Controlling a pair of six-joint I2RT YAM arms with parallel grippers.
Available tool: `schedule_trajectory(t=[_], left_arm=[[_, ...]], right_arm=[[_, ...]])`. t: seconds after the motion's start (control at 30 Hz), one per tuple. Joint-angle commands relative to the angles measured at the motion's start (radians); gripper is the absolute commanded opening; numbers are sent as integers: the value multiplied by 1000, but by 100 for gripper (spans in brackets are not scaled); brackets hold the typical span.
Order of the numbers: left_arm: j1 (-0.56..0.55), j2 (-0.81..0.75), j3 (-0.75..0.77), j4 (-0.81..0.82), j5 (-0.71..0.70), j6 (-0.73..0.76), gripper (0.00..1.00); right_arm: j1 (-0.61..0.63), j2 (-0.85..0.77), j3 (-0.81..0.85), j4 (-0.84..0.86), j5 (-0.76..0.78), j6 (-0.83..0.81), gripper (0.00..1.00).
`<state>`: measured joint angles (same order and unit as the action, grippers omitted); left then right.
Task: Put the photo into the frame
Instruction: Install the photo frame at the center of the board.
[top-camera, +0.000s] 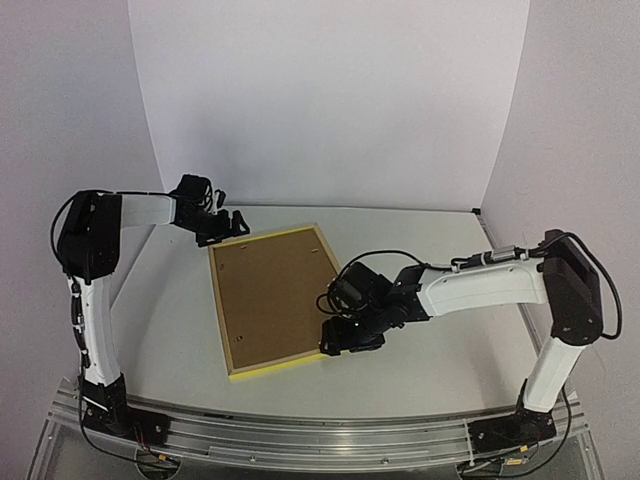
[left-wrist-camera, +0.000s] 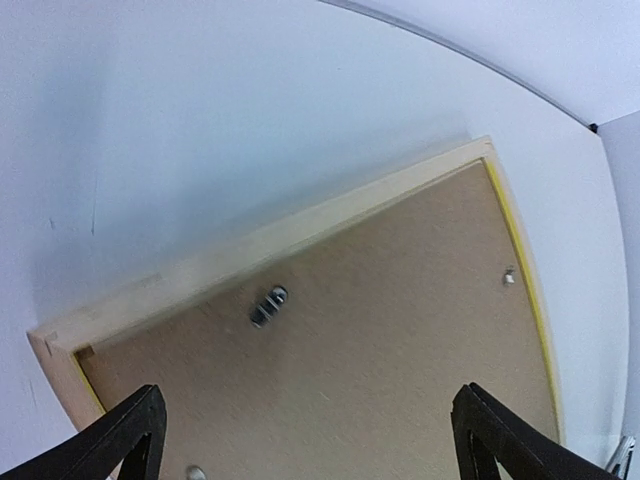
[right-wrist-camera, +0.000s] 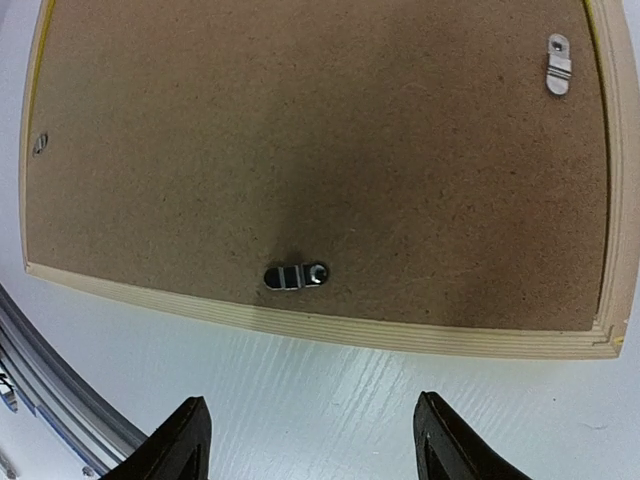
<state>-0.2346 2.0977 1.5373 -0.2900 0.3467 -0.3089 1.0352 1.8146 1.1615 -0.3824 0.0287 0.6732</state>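
One frame (top-camera: 270, 366) is lying face down near the middle of the white bench (top-camera: 170, 320), and two tools are hanging over it. Its single brown backing board (top-camera: 270, 300) is facing up, and its thin yellow edge is showing along the near side. It is sitting slightly askew to the bench edge.

The left tool (top-camera: 222, 226) is hovering at the frame's far left corner. In its wrist view, its two dark fingers (left-wrist-camera: 125, 445) are standing wide apart above the backing board with nothing between them. They are not touching the board.

The right tool (top-camera: 345, 340) is hanging at the near right corner. Its own two fingers (right-wrist-camera: 185, 440) are also spread wide and gripping nothing. They are sitting over bare bench just off the frame's pale wooden near edge.

Three metal clips (right-wrist-camera: 295, 276) are showing on the backing board in the right wrist view. One is lying flat by the near edge, one is up by the right edge, and one is small at the left. The left wrist view is also showing three small metal fittings on the board, one of them close to the far edge and blurred.
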Motion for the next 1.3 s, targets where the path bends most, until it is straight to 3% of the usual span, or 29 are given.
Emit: schedule_trajectory(t=[0.0, 0.2, 0.77, 1.27], left_arm=[[8, 187, 262, -104, 64, 139, 99], [8, 330, 427, -173, 99, 179, 100], [8, 388, 454, -215, 156, 234, 99], [9, 408, 435, -228, 141, 250, 98]], right_arm=[[15, 59, 64, -1, -52, -124, 66], [22, 125, 123, 0, -61, -165, 65], [21, 130, 145, 4, 16, -169, 64], [22, 100, 139, 2, -50, -148, 63]])
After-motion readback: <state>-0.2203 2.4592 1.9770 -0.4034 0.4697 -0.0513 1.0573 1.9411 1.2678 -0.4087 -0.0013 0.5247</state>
